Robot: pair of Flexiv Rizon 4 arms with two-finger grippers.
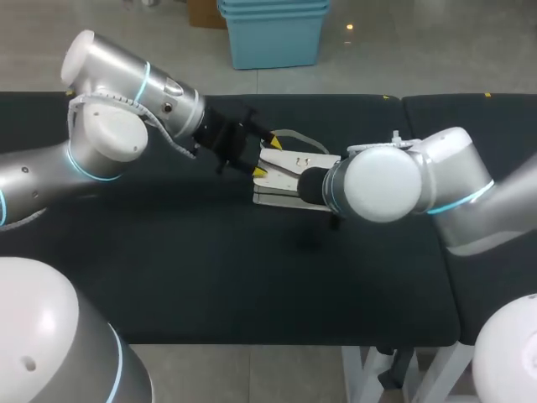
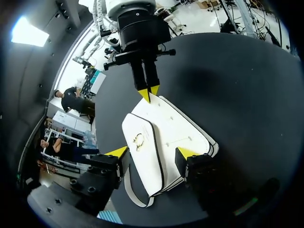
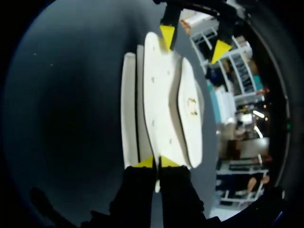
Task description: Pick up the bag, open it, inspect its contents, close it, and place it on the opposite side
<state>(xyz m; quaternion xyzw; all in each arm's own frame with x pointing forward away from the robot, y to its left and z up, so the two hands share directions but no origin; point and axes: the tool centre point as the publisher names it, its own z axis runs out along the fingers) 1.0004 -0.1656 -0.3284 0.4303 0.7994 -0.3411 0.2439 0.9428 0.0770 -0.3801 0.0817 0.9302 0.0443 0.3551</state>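
In the head view the right arm (image 1: 382, 185) covers the right claw (image 3: 156, 163) and the end of the bag (image 1: 285, 172) nearer the right edge of the counter (image 1: 210, 269). The flap (image 2: 147, 166) lies over the bag's inside, hiding any contents. The strap (image 2: 135, 197) runs partly under the bag. The clasp (image 2: 138, 139) is a small gold ring on the flap.

Bag (image 1: 292, 164) ends blocked — left pincer (image 2: 152, 152), right pincer (image 3: 156, 162) — flanks free.

The counter (image 1: 252, 277) has a matte black top, split by a seam (image 1: 454, 311) near its right end; white legs (image 1: 357, 378) show under its near edge.
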